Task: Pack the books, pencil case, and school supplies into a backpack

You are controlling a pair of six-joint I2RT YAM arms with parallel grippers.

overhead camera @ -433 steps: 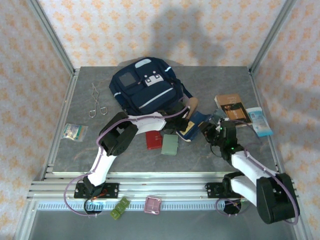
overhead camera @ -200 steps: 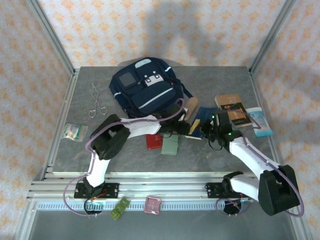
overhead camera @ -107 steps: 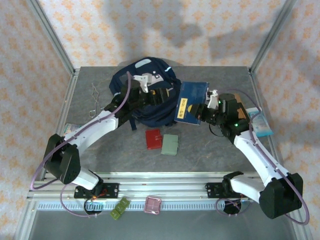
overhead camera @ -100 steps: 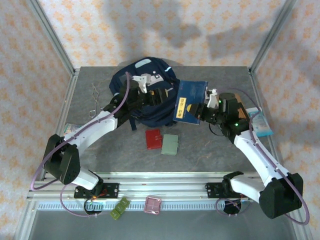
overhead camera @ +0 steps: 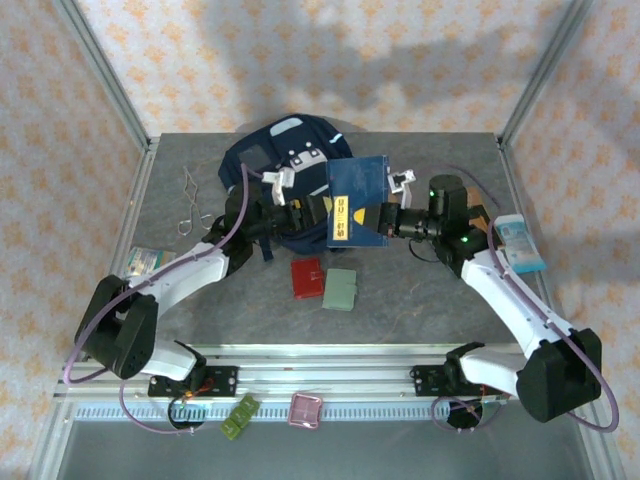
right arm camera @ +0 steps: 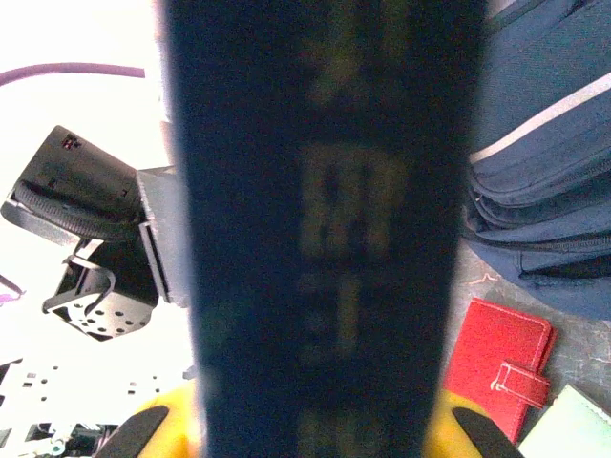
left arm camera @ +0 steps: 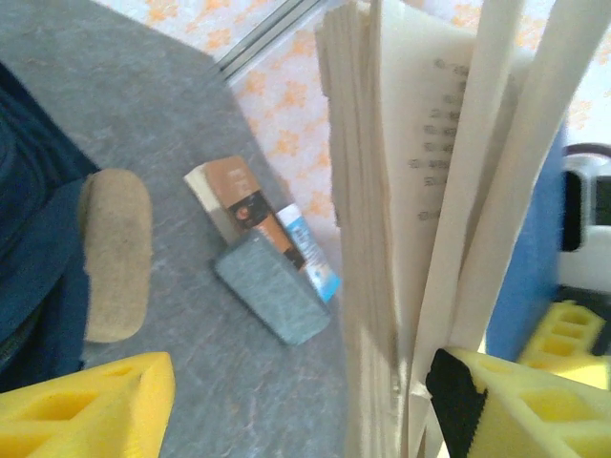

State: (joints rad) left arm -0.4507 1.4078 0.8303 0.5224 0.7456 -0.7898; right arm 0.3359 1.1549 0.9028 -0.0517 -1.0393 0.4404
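Fingers (right arm camera: 172,429) of the right gripper (right arm camera: 305,425) are seen pinched onto the dark blue book (right arm camera: 325,219), which is held upright and clear of the table (overhead camera: 420,300), its yellow lettering blurred at that range. At the book's opposite edge the left gripper (left arm camera: 301,382) is found. Its two yellow fingers (left arm camera: 95,401) are spread wide and the fanned page edges stand between them, hard up by one black pad. Whether that pad is actually touching can't be told. So two grippers are counted, one clamped, one open.

Down below the held book, a bit nearer the arm bases than the right gripper, two small cases are laid side by side on the table: one red case (right arm camera: 501,348) with a strap tab and one pale green case (right arm camera: 573,420). Behind the left gripper, one navy backpack (overhead camera: 285,165) is laid flat.

Past the left fingers, one tan pencil case (left arm camera: 115,253) can be made out at the backpack's edge. Then comes one grey slab (left arm camera: 272,286). Right up against its far side the second book is seen, the brown book (left arm camera: 234,196), with one light-blue packet (left arm camera: 310,253) alongside. Furthest out on the left gripper's outer side, one scissor-like tool (overhead camera: 190,200) and one small packet (overhead camera: 148,262) can be spotted on the table.
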